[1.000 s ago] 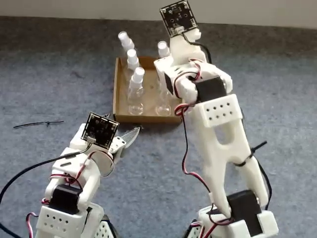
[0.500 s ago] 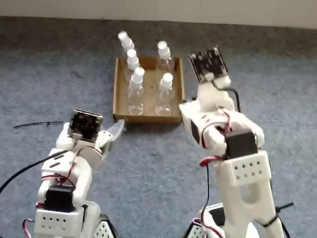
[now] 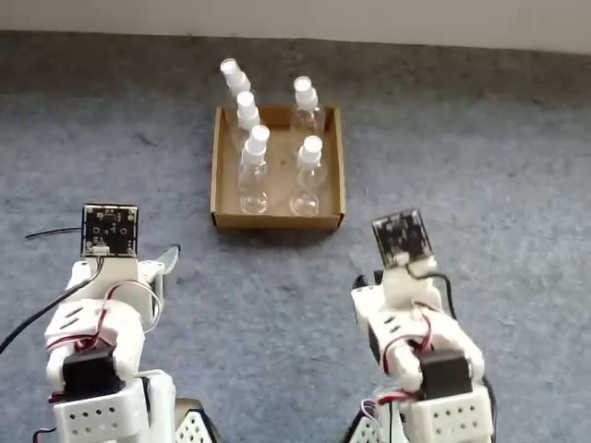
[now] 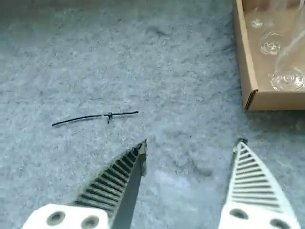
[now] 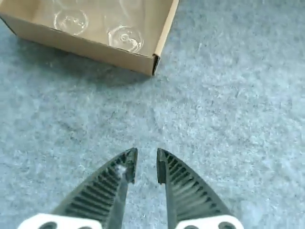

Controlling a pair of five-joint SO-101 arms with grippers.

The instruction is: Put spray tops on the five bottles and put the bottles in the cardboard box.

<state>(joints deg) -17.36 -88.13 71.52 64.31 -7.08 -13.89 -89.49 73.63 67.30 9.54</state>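
my left pincer point(image 4: 191, 143) is spread wide and grips nothing above the grey carpet point(image 3: 480, 138), with a thin black cable tie point(image 4: 95, 117) lying just ahead of it. my right pincer point(image 5: 145, 160) is drawn in to a thin slit, also gripping nothing, low over the same carpet. beyond both, well apart from either, sits the shallow brown cardboard box point(image 3: 218, 175), and the five clear plastic bottles with white spray tops point(image 3: 254, 161) stand inside it, three along one side and two along the other.

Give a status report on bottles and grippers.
Left gripper open, empty. Right gripper all but shut, empty. Five bottles capped, standing in cardboard box. Black tie on carpet, apart from box.
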